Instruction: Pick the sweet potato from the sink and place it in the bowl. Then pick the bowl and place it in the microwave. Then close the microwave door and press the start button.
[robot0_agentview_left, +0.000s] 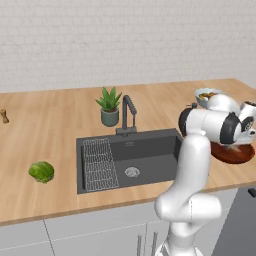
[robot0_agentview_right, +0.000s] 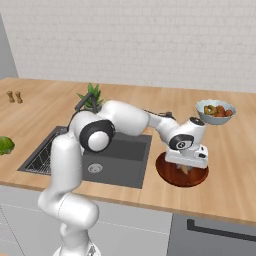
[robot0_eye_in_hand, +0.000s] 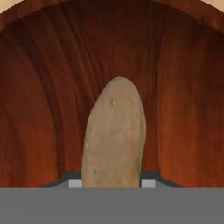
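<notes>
A home kitchen: a long wooden tabletop (robot0_agentview_left: 55, 120) crosses the middle of the left base view, with a dark sink (robot0_agentview_left: 150, 155) and faucet (robot0_agentview_left: 127, 116) set at its centre, grey cabinets (robot0_agentview_left: 75, 235) along the bottom edge, white brick wall (robot0_agentview_left: 125, 40) on top, a lettuce (robot0_agentview_left: 41, 171) at left, and a fruit bowl (robot0_agentview_right: 215, 111) at right.

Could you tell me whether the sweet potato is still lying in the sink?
No, the sweet potato sits between the gripper fingers over the bowl.
</notes>
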